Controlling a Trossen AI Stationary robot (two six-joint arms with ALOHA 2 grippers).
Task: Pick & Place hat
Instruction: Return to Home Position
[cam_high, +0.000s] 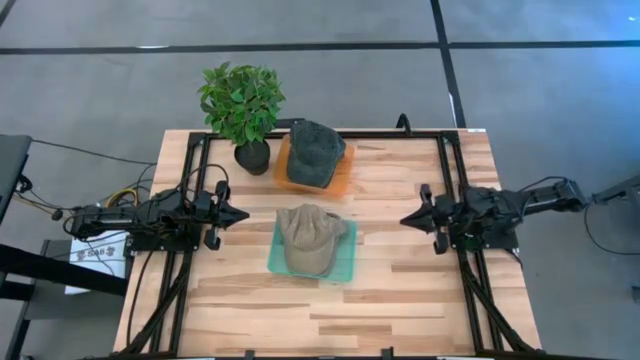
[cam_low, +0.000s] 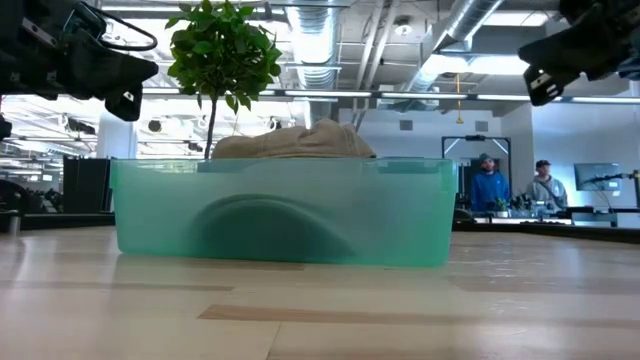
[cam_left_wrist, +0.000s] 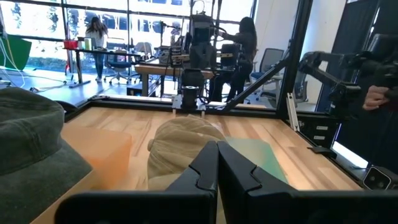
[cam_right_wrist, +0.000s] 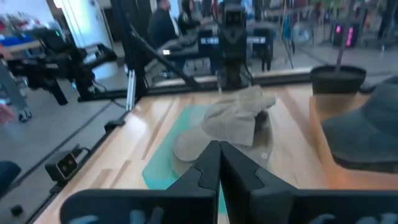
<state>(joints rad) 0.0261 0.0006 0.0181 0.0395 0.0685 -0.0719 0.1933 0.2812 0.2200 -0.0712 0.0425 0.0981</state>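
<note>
Item: brown cap (cam_high: 308, 240), lying in green bin (cam_high: 347, 262), mid-counter (cam_high: 400, 290); black cap (cam_high: 315, 150) in orange bin (cam_high: 345, 175), beside plant (cam_high: 240, 100). My left jaws: closed, empty, aimed at green bin, near it; my right jaws: closed, empty, facing opposite, somewhat farther off; judged: retreat runs outward, clear of both bins.

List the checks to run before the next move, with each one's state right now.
1. Brown cap lies in the green bin: ok.
2. Black cap lies in the orange bin: ok.
3. Left end effector shut, holding nothing, off to the bins' left: ok.
4. Right end effector shut, holding nothing, off to the bins' right: ok.
5. Both arms apart from the plant: ok.
6. Anything hidden under the black cap: cannot tell.
</note>
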